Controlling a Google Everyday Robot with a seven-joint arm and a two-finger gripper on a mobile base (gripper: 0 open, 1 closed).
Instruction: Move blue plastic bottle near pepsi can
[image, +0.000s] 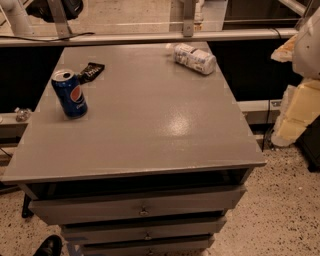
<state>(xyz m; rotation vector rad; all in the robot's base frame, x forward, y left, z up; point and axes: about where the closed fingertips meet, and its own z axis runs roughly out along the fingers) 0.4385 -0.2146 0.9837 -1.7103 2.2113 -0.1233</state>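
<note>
Cabinet top (150, 125): a flat grey surface filling most of the view, with a soft glare patch right of its middle.
Floor (285, 210): pale speckled terrazzo, seen to the near right and near left of the cabinet.
Drawers (140, 202): three grey fronts stacked under the top, each with a small knob in the middle. The upper one stands slightly out, with a dark gap above it.
Rail (150, 37): a light metal bar running left to right just beyond the cabinet's far edge.
Gripper fingers (300, 112): yellowish pieces hanging at the right, beside the cabinet and off it.
White shape (309, 42): a rounded pale body at the far right edge; it is part of my gripper.
Pepsi can (70, 94): stands upright on the top close to the left edge, with its round logo facing the near side and its silver top showing.
Blue plastic bottle (195, 58): lies on its side at the far right of the top, with its white cap pointing far-left. It is well apart from the can.
Black wrapper (90, 71): small and flat, just beyond the can on its far right.
Gripper: in view at the far right, fully open and holding nothing.
</note>
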